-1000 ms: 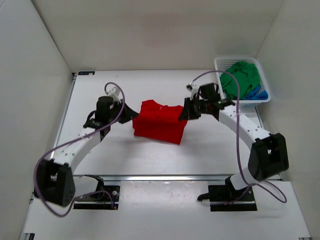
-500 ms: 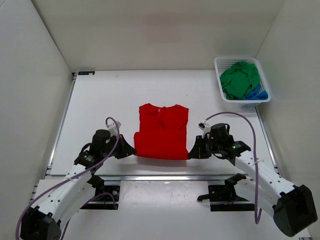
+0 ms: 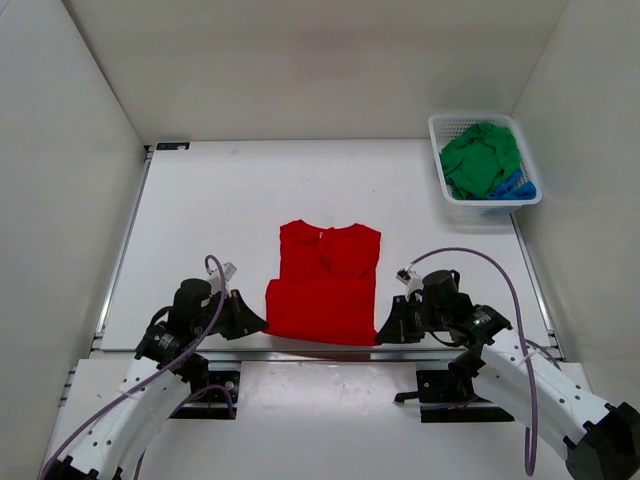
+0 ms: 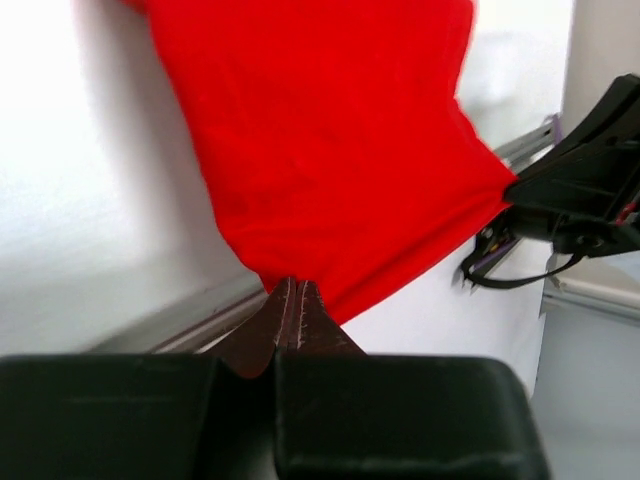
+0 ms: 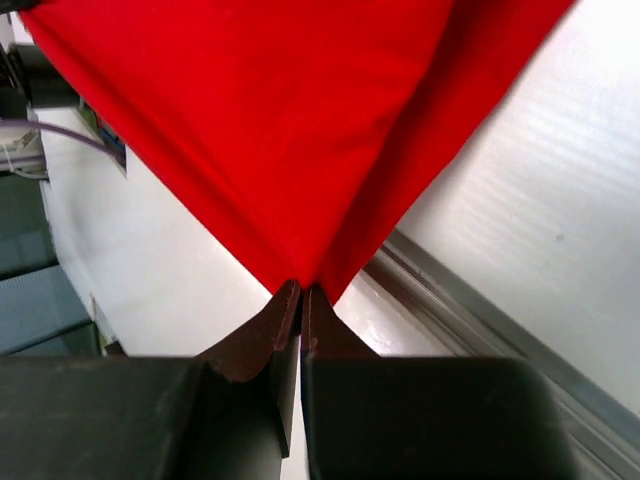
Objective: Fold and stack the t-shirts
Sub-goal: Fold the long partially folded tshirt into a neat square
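I count three t-shirts. One red t-shirt [image 3: 325, 285] is partly lifted off the table [image 3: 200, 220], low in the middle of the top view. One green t-shirt [image 3: 482, 158] and one blue t-shirt [image 3: 515, 187] are bundled in the single white basket [image 3: 440, 125] at the upper right. I have two grippers. My left gripper [image 3: 258, 322] is pinched tight on the red t-shirt's lower-left corner (the wrist view shows no gap between the jaws). My right gripper [image 3: 385, 330] is clamped the same way on the lower-right corner.
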### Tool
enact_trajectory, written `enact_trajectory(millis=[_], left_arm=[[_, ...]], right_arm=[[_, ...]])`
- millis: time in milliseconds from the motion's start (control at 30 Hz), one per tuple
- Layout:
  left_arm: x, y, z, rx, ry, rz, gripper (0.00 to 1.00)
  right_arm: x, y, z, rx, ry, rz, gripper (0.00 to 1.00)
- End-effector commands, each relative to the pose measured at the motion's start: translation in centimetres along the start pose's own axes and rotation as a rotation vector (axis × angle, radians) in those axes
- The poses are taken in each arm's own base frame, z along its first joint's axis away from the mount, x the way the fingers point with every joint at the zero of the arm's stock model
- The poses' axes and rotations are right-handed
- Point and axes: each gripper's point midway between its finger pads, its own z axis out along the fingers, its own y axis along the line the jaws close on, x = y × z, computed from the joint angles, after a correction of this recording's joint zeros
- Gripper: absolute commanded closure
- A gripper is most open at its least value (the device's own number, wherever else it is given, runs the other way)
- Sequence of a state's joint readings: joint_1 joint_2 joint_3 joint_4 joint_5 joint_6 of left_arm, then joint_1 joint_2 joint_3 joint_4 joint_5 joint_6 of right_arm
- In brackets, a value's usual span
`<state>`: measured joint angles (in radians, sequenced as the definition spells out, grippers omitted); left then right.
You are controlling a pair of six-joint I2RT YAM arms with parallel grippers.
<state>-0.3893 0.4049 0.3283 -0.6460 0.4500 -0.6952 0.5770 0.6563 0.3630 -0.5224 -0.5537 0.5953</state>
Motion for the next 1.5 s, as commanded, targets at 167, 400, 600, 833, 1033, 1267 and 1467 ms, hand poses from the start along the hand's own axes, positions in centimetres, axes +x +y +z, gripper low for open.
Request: enact_trajectory(millis=[167,400,600,833,1033,1267,1467], left_arm=[[3.6,2.3,0.3,-0.037,0.105,-0.051,1.0],[-2.6,-2.6,-0.5,0.021,0.003,0.025,1.0],[-10.8,-4.7,0.8,-0.005,-0.101,0.08,1.0],[-19.7,-4.2,4.6,-0.051,-0.178,0.07,1.0],[-26.3,-2.2,10.4,-0.072,-0.183,0.059,1.0],[-33.8,0.3,16.5,-0.069,-0.235,0.048,0.62],[-34.6,-0.5,15.8,0.013,-0.255,-0.002,0.48]], right_arm=[[4.6,-1.6,-0.1,0.007,0.165,0.039,1.0],[1.4,-0.2,-0.4,-0.02,0.104,0.02,1.0],[-5.7,-0.5,-1.6,0.025,-0.038,0.024,1.0],[-16.4,-3.8,-3.2,0.135,-0.191,0.037,1.0],[-24.7,-7.8,-1.3,0.193,-0.223,0.029,1.0],[-33.4,-12.7,-0.1,0.367,-0.328,-0.017,0.79],[-36.7,-12.5,-1.3,0.485,-0.361,-0.071,0.68]])
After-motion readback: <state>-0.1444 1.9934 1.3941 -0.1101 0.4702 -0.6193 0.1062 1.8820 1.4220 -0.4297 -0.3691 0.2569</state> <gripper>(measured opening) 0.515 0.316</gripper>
